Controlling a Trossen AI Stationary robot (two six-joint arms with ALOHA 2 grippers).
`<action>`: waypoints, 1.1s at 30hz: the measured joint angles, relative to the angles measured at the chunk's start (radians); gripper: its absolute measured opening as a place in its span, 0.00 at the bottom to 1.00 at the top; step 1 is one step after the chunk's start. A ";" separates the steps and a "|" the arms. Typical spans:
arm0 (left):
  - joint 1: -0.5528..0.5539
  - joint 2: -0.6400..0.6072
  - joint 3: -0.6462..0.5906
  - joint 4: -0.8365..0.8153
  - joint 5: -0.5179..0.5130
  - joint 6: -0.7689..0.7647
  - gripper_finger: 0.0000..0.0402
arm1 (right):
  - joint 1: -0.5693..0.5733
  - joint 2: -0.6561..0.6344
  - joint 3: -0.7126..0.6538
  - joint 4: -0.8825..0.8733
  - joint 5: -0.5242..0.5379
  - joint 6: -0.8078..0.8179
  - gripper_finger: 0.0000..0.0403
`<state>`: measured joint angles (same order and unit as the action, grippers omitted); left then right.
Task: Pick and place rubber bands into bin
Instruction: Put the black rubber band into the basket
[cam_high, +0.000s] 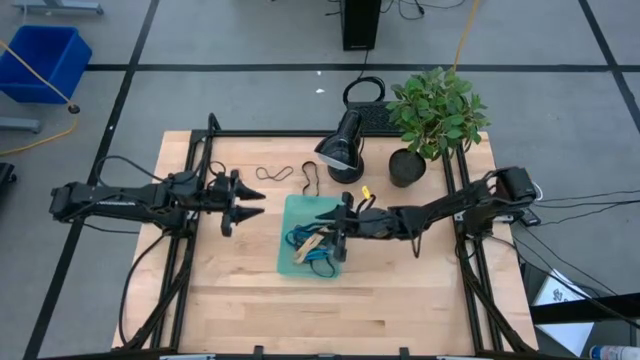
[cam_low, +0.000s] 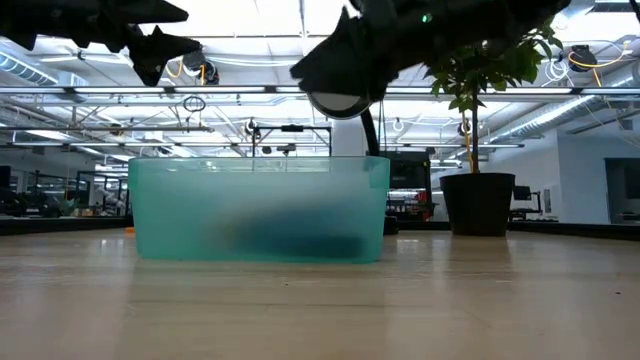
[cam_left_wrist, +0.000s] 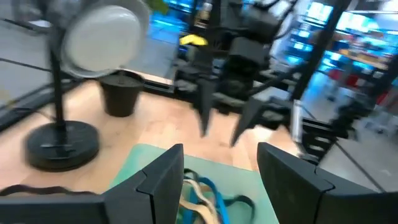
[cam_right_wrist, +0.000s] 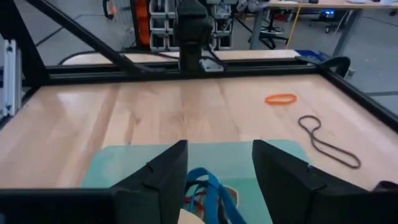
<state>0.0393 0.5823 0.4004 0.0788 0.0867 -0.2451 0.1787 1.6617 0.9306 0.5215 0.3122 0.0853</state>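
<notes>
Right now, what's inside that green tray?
The bin holds a tangle of rubber bands, blue, tan and a bit of red. The right claw hangs open above it, hiding part of the tray floor.

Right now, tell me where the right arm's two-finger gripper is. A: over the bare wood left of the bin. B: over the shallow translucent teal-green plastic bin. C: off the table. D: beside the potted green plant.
B: in the high view the right gripper hangs open over the teal bin, and its wrist view looks down past its fingers at rubber bands lying in it.

Wooden table (cam_high: 400, 290): bin (cam_high: 296, 212), lamp (cam_high: 340, 145), plant (cam_high: 432, 115).
</notes>
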 joint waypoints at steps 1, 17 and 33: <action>0.003 0.000 0.000 0.000 -0.026 -0.001 0.53 | 0.000 -0.017 0.000 -0.014 0.000 0.000 0.43; 0.269 0.335 0.360 -0.552 -0.227 0.055 0.53 | 0.000 -0.120 0.000 -0.156 0.000 0.016 0.43; 0.528 0.831 0.461 -0.288 0.072 0.371 0.53 | 0.062 -0.120 -0.001 -0.216 0.003 0.042 0.43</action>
<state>0.5675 1.4132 0.8612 -0.2090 0.1589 0.1263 0.2412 1.5417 0.9295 0.3054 0.3148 0.1268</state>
